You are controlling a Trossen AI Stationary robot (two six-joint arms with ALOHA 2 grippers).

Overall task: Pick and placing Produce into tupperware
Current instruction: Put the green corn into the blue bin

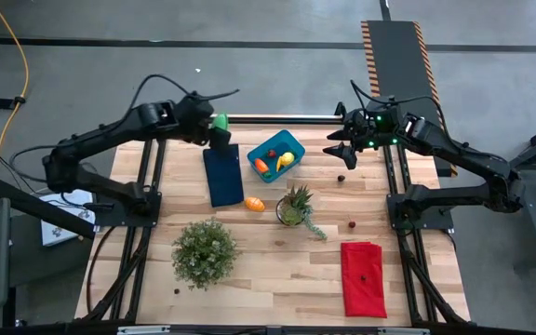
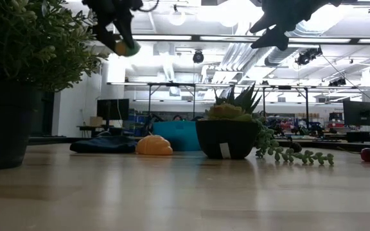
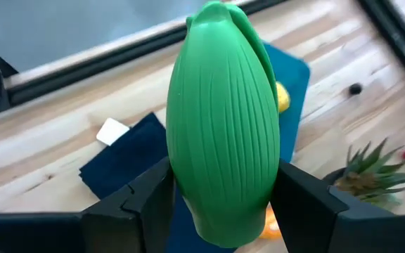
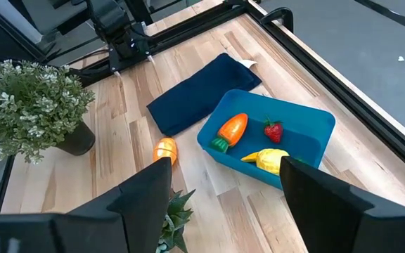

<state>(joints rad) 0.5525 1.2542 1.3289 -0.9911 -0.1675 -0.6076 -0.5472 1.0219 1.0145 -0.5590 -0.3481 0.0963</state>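
My left gripper (image 1: 220, 130) is shut on a green ribbed oval (image 3: 223, 119) and holds it high over the far end of the dark blue cloth (image 1: 222, 174). The bright blue tub (image 1: 291, 142) stands to the right of the cloth, with an orange carrot (image 4: 232, 130), a yellow squash (image 4: 266, 159) and a small strawberry (image 4: 273, 131) in it. An orange oval (image 1: 255, 203) lies on the table near the cloth's near corner. Far right of the tub, my right gripper (image 1: 342, 147) hangs open above the table with nothing between its fingers. My left gripper pinches the green oval by its two sides near the blunt end (image 3: 181, 190) between both fingers (image 3: 150, 204). The fingers slant downward from the table's left. The oval points away from the gripper along the fingers, lifted well clear of the table (image 2: 128, 46).
A spiky plant in a small pot (image 1: 294, 207) stands just near of the tub. A bushy potted plant (image 1: 205, 249) is at the near left and a red cloth (image 1: 363, 277) at the near right. Two small dark red pieces (image 1: 341, 178) (image 1: 351, 223) lie on the wood.
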